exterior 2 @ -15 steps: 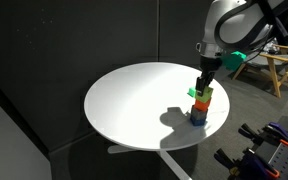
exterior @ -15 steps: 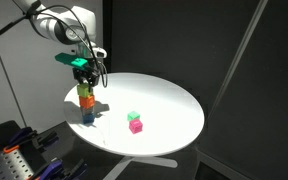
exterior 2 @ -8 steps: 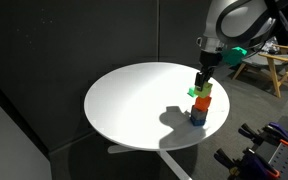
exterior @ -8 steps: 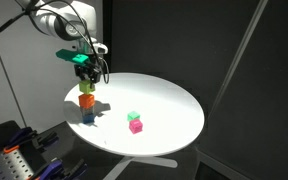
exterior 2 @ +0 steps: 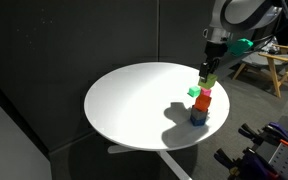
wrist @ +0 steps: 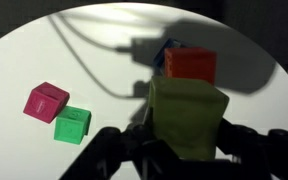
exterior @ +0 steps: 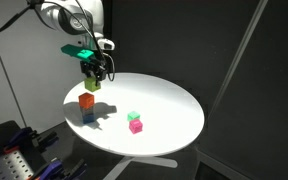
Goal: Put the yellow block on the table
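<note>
While fingers (wrist: 102,152) grip, the yellow block (wrist: 189,118) looks cubic.

Strong light from above is washing the table (exterior: 174,110) to a glaring white while the surroundings are sitting in darkness. Hard shadows are falling across the top in the wrist view, where the close block (wrist: 189,118) is looking dim and soft.

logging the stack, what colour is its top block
Orange-red. The top block shows best in the wrist view, just behind the held cube.
</note>
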